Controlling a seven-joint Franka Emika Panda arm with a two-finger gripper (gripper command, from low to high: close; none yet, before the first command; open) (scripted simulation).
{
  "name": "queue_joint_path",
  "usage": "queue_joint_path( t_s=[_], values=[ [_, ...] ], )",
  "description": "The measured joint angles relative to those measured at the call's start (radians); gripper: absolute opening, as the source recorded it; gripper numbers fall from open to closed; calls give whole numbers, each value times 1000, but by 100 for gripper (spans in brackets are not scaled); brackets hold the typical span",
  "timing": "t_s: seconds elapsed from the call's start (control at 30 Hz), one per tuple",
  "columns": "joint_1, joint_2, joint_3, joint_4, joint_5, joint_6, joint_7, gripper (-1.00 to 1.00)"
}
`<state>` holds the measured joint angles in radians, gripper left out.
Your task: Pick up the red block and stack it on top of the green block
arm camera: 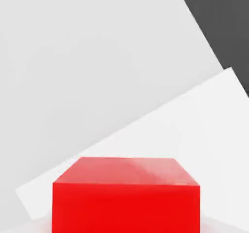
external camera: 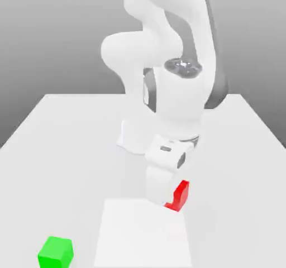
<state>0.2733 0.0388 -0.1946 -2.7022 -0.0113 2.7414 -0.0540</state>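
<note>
Red block (external camera: 180, 195) is sitting in the pincer (external camera: 167, 197), clenched between its jaws. White arm (external camera: 167, 54) is reaching down toward the front of the worktop (external camera: 67, 127), wrist pointing downward. In the exterior view the white hand is covering most of the red block, leaving one side showing. Cannot tell whether the block is touching the surface or hanging just above it. It is sitting over the far edge of a lighter white square patch (external camera: 142, 233) on the pale grey worktop. Hand view is showing the red block (arm camera: 126, 195) close up, top face and one side face lit. Green block (external camera: 56, 252) is resting on the worktop at the exterior view's left, near the front edge, well apart from the red block, beside the patch.
</note>
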Motion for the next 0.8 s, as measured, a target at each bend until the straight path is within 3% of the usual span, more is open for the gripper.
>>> queue_joint_path(
  t_s=[0.23,0.5,0.67,0.7,0.8],
  values=[
    [-118,65,-67,149,25,-86,37,-100],
    [-238,155,-147,320,121,-180,29,-100],
    [-299,298,-110,360,226,-87,-34,-100],
    [-308,322,-99,362,241,-67,-45,100],
    [-308,322,-99,362,241,-67,-45,100]
  ],
)
